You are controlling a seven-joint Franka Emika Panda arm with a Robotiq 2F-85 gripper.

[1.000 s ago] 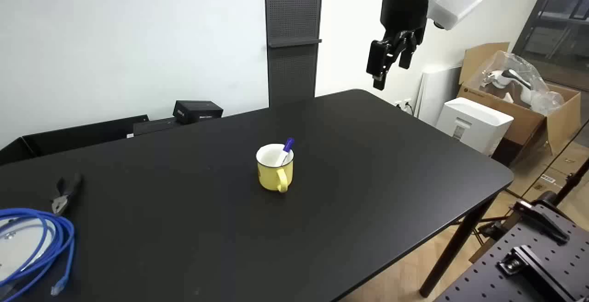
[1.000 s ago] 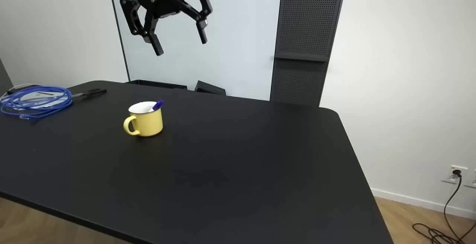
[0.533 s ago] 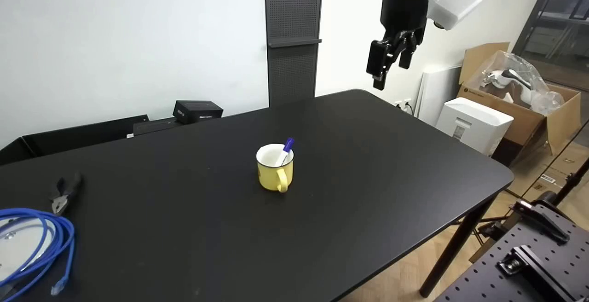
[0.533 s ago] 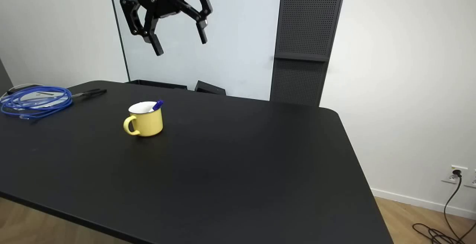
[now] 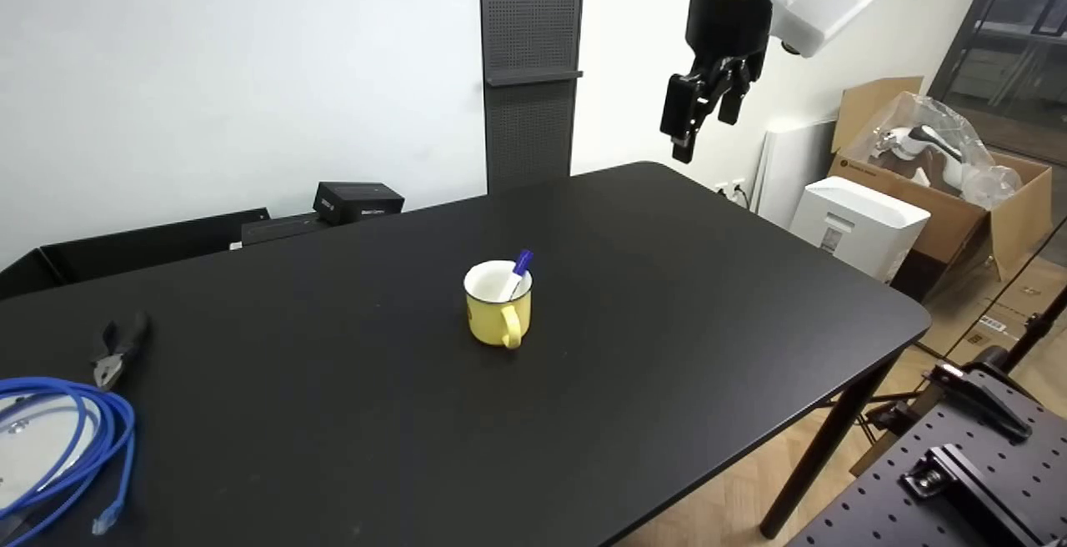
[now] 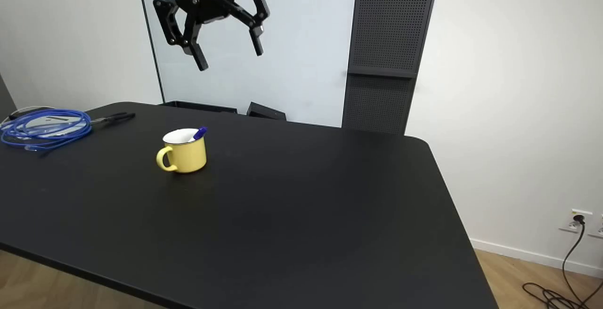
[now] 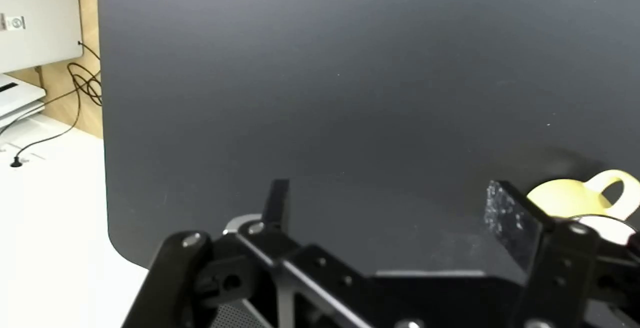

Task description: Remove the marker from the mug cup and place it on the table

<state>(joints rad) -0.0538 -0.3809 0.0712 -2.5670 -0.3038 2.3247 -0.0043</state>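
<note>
Matt table [image 5: 667, 322], smooth enamel-like mug cup [image 6: 189, 157], plastic-looking marker [image 5: 520, 268], wood-grain floor [image 6: 56, 283], cardboard box [image 5: 959, 218].

mug cup [image 5: 490, 320]: yellow body and handle; white inside; dark rim line;
marker [image 5: 521, 265]: blue-violet cap; white barrel;
surface [image 6: 306, 215]: black in both exterior views; slate grey in wrist view;
gripper [image 6: 231, 61]: black; white ROBOTIQ lettering;
cable coil [image 5: 127, 426]: bright blue;
pliers [image 5: 111, 366]: dark handles; silver-grey head;
tall panel [image 6: 391, 40]: dark grey; fine dot grid;
wall [image 5: 250, 72]: white;
floor [image 5: 700, 480]: pale wood brown;
carton [image 5: 950, 218]: cardboard brown;
perforated plate [image 5: 884, 501]: dark grey; rows of black holes
</note>
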